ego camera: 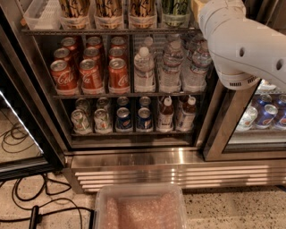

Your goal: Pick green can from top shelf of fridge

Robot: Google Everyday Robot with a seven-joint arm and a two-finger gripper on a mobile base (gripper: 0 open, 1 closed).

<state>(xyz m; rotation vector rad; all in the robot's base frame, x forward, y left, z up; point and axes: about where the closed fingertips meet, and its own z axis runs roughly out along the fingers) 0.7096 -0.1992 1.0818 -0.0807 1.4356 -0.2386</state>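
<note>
The green can [175, 10] stands in a clear tray on the top shelf [111, 31] of the fridge [134, 159], fourth from the left; its upper part is cut off by the top edge of the view. Three tan-and-black tall cans [107, 9] stand to its left. My white arm [243, 42] fills the upper right, just right of the green can. The gripper itself is out of view, past the top edge.
An empty clear tray [38, 13] sits at the shelf's left end. Red cola cans [91, 74] and water bottles [172, 67] fill the middle rack, with small cans and bottles below. The neighbouring cooler [266, 114] is at right. The open door [22, 112], floor cables [27, 197] and a plastic bin [140, 210] are nearby.
</note>
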